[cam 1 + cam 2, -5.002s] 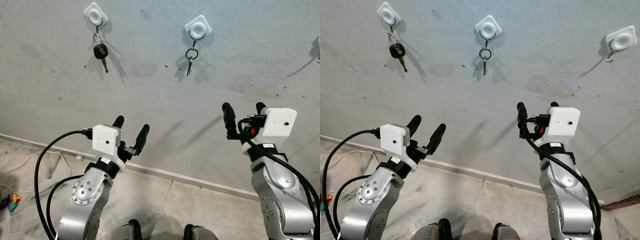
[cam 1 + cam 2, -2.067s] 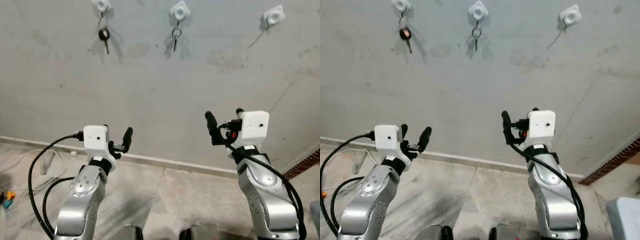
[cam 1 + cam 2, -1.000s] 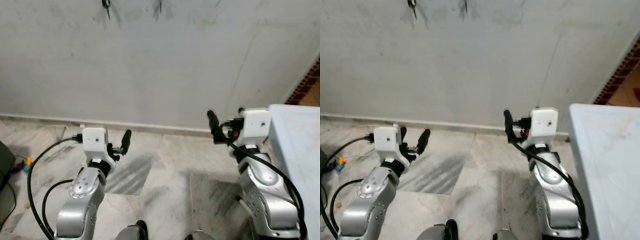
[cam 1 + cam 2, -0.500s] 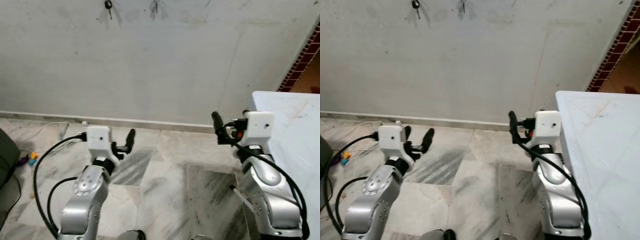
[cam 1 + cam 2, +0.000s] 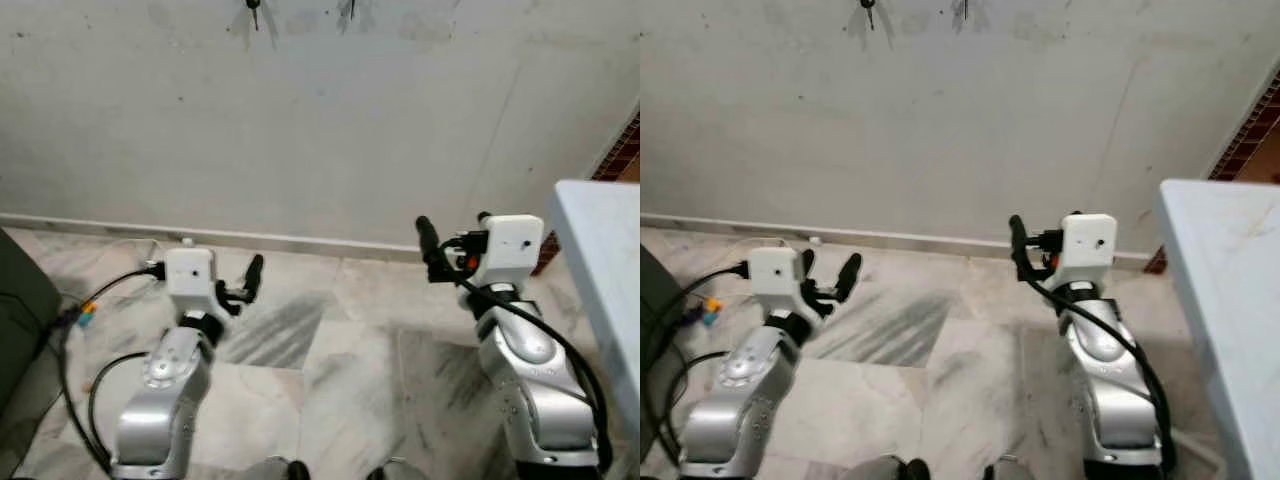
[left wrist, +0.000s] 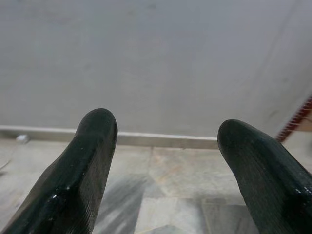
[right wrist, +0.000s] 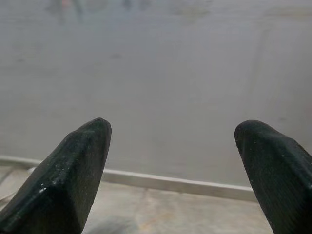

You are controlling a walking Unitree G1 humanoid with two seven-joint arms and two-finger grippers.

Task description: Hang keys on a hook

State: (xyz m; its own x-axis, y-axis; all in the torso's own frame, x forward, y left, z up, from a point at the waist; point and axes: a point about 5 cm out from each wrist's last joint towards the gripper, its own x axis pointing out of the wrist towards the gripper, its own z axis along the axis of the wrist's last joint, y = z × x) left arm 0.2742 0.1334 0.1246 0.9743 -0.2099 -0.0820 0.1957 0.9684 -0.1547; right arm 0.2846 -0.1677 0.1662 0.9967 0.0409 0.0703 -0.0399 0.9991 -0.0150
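Far up the grey wall, at the picture's top edge, the tip of a black-headed key (image 5: pixel 254 8) hangs, with a second hanging key (image 5: pixel 350 8) to its right. Their hooks are cut off above. My left gripper (image 5: pixel 238 280) is raised high over the marble floor, open and empty. My right gripper (image 5: pixel 452 232) is held a bit higher, also open with nothing in it. In the left wrist view the two black fingers (image 6: pixel 73 170) stand wide apart, facing wall and floor. The right wrist view shows spread fingers (image 7: pixel 68 170) facing the wall.
A white tabletop (image 5: pixel 605 260) juts in at the right, with a red brick strip (image 5: pixel 625 150) behind it. A dark bulky object (image 5: pixel 18 320) sits at the left, beside cables with coloured plugs (image 5: pixel 82 312). A pale skirting board (image 5: pixel 300 240) runs along the wall's foot.
The view has drawn back from the wall and swung, so hooks left the top edge and the table came in at right. Both grippers stay open and empty.
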